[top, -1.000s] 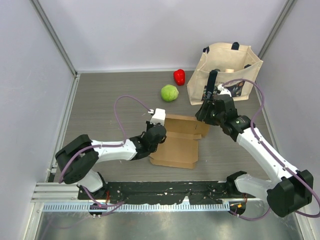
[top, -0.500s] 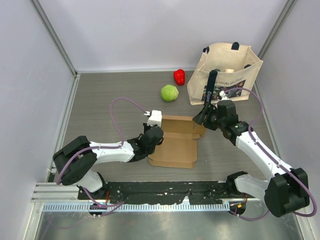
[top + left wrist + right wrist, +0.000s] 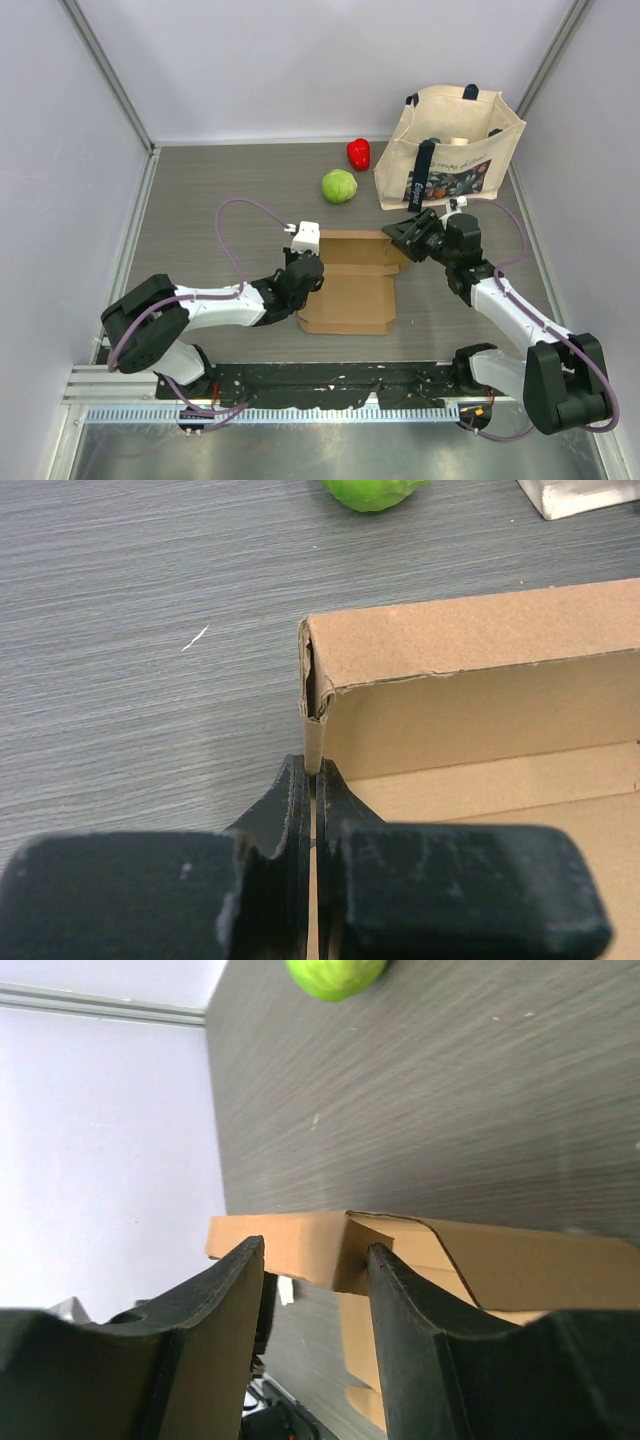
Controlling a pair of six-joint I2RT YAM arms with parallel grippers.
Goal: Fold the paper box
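Observation:
The brown cardboard paper box (image 3: 352,285) lies partly folded in the middle of the table, its far wall raised. My left gripper (image 3: 308,272) is shut on the box's left side wall (image 3: 313,745), which stands as a thin sheet between the fingers. My right gripper (image 3: 403,236) is open at the box's far right corner. In the right wrist view the corner of the box (image 3: 340,1245) sits between the spread fingers (image 3: 405,1300), not squeezed.
A beige canvas tote bag (image 3: 450,150) stands at the back right, just behind my right gripper. A green cabbage (image 3: 339,186) and a red pepper (image 3: 358,153) lie behind the box. A small white scrap (image 3: 194,638) lies left of the box.
My right gripper has lowered from above the box's far right corner and tilted, now open around that corner. My left gripper keeps its hold and has shifted slightly.

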